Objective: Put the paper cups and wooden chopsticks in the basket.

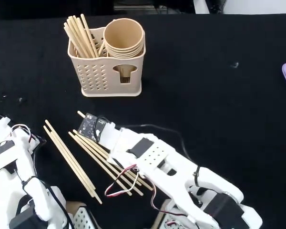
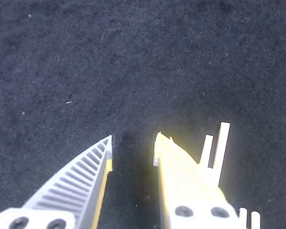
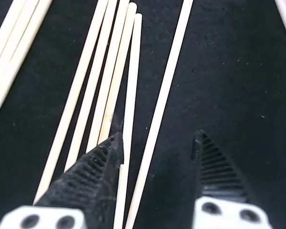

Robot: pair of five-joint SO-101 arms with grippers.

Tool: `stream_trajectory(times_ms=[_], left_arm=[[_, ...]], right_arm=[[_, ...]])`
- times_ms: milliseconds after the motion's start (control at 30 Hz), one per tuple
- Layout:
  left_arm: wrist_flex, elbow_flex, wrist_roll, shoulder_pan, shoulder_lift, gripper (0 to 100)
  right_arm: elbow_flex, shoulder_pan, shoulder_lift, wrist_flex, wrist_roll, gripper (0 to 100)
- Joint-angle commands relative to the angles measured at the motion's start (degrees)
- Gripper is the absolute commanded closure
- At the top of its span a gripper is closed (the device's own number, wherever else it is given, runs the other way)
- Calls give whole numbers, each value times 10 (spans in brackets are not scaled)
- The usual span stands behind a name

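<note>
Your right gripper (image 3: 157, 140) is down over the loose chopsticks (image 3: 114, 81) on the table (image 1: 219, 109), fingers spread, one stick running between them. Whether it touches a finger, I can't tell. Your left gripper (image 2: 133, 140) is spread too, low over the black table, two stick ends (image 2: 215, 145) just beside it. The paper cups (image 1: 125, 38) sit stacked in the basket (image 1: 109, 71), a chopstick bundle (image 1: 80, 36) alongside.

We note left pincer (image 2: 133, 145) parted, held low; right pincer (image 3: 158, 143) likewise parted; right arm (image 1: 148, 155) stretched forward and leftward, left arm (image 1: 12, 167) folded near its base
</note>
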Motion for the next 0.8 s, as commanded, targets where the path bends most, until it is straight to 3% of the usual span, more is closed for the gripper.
stream_trajectory(times_ms=[0, 367, 433, 533, 767], left_arm=[[-12, -21, 1, 6, -11, 854], [-12, -20, 1, 5, -11, 854], [-12, -20, 1, 6, -11, 854], [-12, -21, 1, 6, -11, 854], [-12, -21, 1, 6, -11, 854]], right_arm=[[-11, 9, 17, 3, 13, 757], [-107, 11, 160, 46, 47, 765], [-106, 11, 161, 47, 47, 822], [-108, 11, 161, 47, 47, 996], [-105, 44, 126, 52, 44, 988]])
